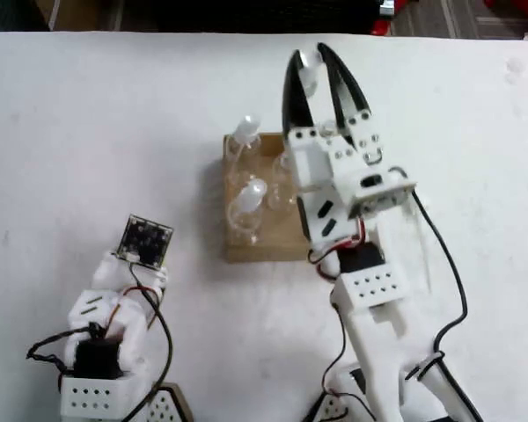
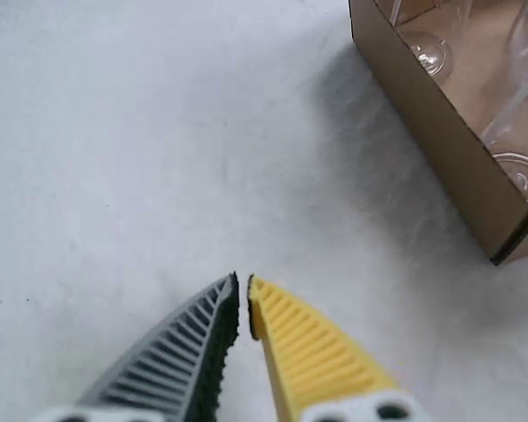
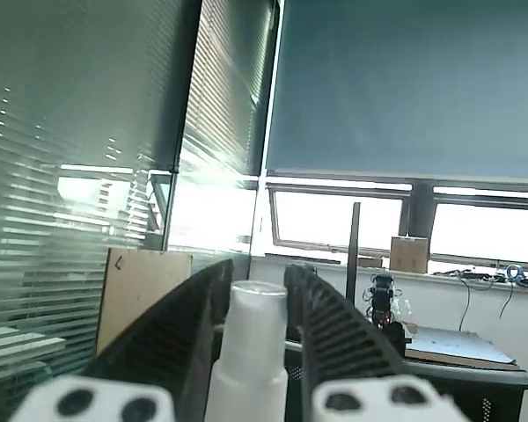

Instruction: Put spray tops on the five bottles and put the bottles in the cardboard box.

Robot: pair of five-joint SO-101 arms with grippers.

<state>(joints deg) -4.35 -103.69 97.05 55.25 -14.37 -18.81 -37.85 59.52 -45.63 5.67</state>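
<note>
Right arm point(image 1: 370, 281): lifted high off the table point(image 1: 88, 114) and closest in the high view, stretched out over the right part of the box point(image 1: 260, 242).
Right jaws: black, closed snugly on either side of a white spray top point(image 3: 251, 343), nozzle end up, with a window point(image 3: 405, 211) behind it. Whether a bottle hangs beneath the top I cannot tell.
Box: brown cardboard, open on top, near the middle of the table, partly under the right arm.
Bottles point(image 1: 251, 198): clear ones standing upright inside the box. Two with white tops show along its left side, and more lie half hidden under the arm. The left wrist view catches their round bases.
Left arm point(image 1: 106, 325): folded low at the near edge of the table, left of the box and apart from it.
Left jaws: one grey, one yellow, tips all but touching with nothing between them, over bare white table with a box corner close by.
</note>
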